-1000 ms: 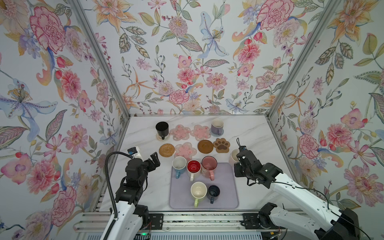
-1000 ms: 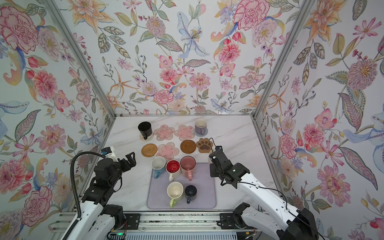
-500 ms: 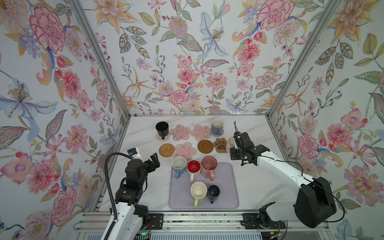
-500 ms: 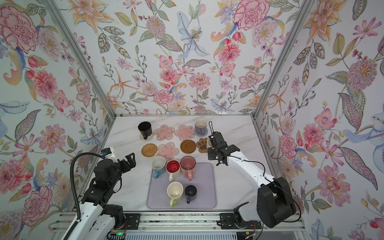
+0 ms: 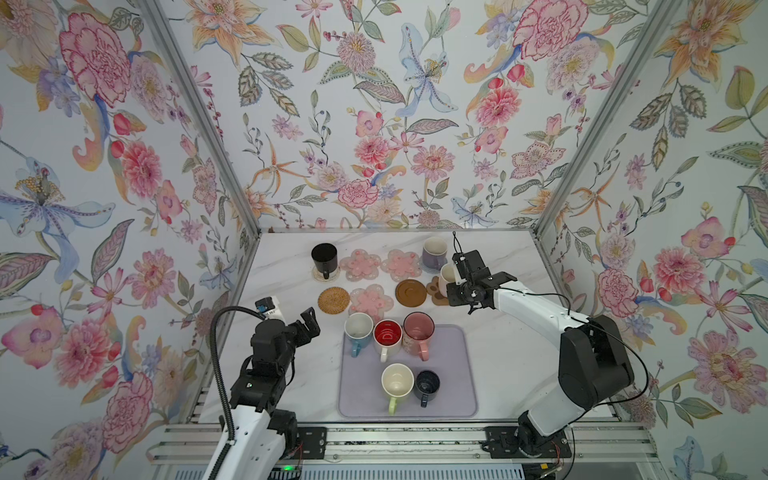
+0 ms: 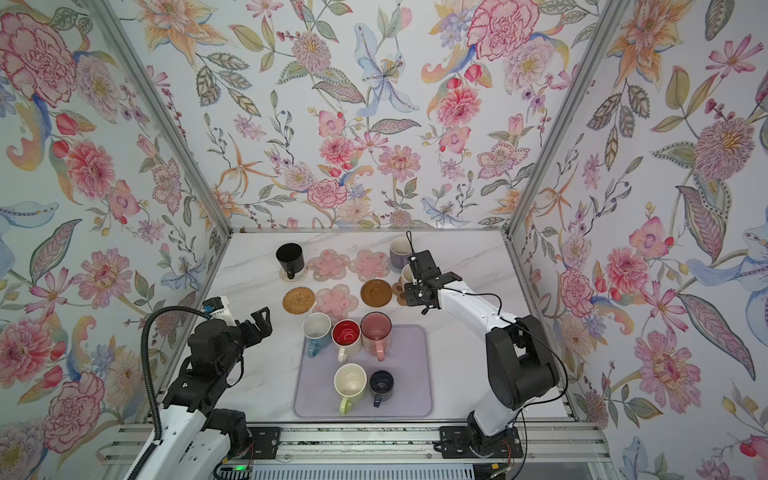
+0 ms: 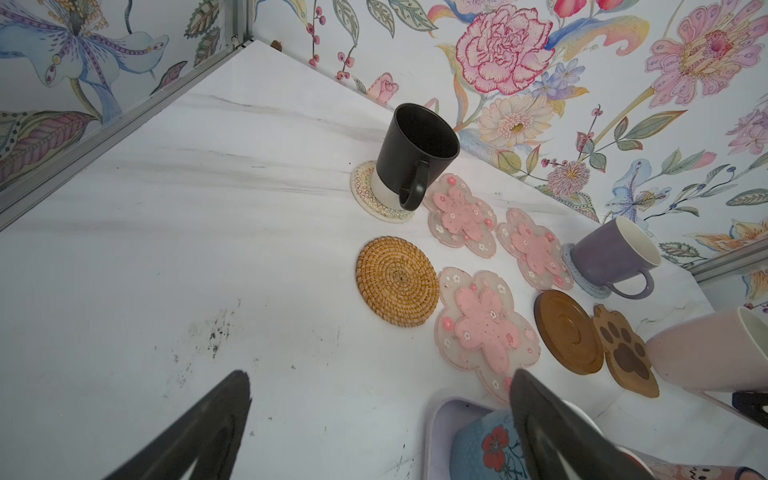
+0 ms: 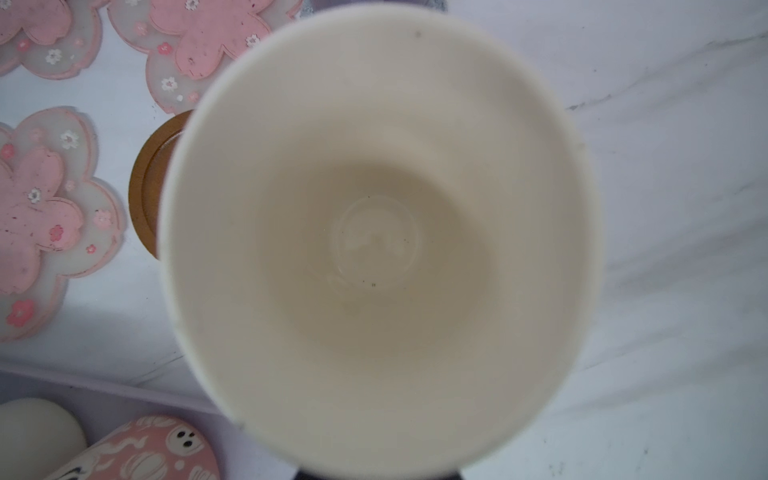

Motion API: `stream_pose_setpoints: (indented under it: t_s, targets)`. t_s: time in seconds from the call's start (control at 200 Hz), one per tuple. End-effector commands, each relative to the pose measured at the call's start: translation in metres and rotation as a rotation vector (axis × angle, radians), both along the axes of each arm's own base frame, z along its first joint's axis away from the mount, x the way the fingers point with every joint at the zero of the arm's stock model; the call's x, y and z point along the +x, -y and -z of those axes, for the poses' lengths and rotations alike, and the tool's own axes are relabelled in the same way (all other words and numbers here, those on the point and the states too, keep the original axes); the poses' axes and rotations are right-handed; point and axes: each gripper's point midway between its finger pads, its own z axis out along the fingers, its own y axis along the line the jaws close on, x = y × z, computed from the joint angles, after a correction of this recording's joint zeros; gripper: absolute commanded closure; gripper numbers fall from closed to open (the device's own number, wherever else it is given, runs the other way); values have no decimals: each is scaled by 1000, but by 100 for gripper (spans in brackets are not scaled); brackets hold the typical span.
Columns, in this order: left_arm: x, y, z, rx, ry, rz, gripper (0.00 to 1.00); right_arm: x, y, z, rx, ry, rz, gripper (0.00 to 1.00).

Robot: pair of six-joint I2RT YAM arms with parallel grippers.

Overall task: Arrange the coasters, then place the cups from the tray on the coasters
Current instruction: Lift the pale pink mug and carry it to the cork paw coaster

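Now | cream-pink cup (image 8: 374, 232) clamped in R gripper (image 5: 454, 285) | over paw-print coaster (image 5: 435, 291)

Top views overlook the table (image 5: 286, 266); wrist cameras sit close.

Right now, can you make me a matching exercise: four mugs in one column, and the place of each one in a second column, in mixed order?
Mugs:
1. black mug
2. lavender mug
3. cream-pink mug
4. small navy mug

Places:
a. on the lavender tray
b. in the right claw
c. on the cream stitched coaster
d. on the grey-blue woven coaster

Pairs: 1-c, 2-d, 3-b, 4-a
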Motion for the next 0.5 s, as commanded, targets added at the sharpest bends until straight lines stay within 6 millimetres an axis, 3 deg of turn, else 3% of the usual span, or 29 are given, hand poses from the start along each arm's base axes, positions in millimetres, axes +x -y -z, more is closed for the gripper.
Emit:
stream_pose_setpoints:
  t_s: [0.0, 0.495]
  targets:
    - [-3, -5, 4, 11, -12, -21, 1, 24, -9, -25, 39, 94, -15, 100]
    - [-2, -6, 6, 13, -20, -24, 1, 36, -11, -7, 22, 61, -21, 100]
